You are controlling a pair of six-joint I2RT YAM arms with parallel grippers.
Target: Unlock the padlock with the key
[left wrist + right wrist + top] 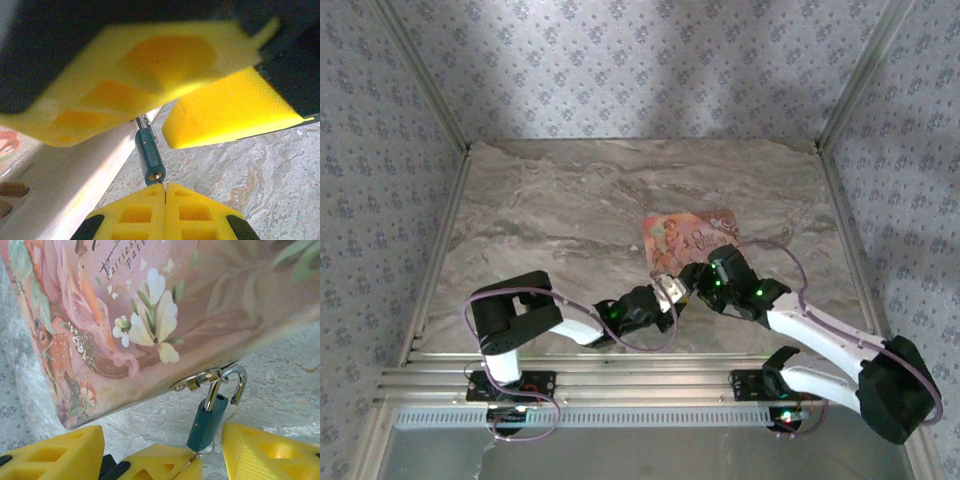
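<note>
While padlock (206,424) hangs off box (150,300) hasp, its long axis points keyhole-end at left gripper (165,192), clamped on key (192,458). Right gripper (163,437) jaws apart, straddling it.

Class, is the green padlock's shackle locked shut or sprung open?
Open: the padlock has one end of its shackle hanging free outside the body.

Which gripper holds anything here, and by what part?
Left gripper pinches the key by its head, tip at the keyhole of the padlock. Right gripper: jaws open, holding nothing.
</note>
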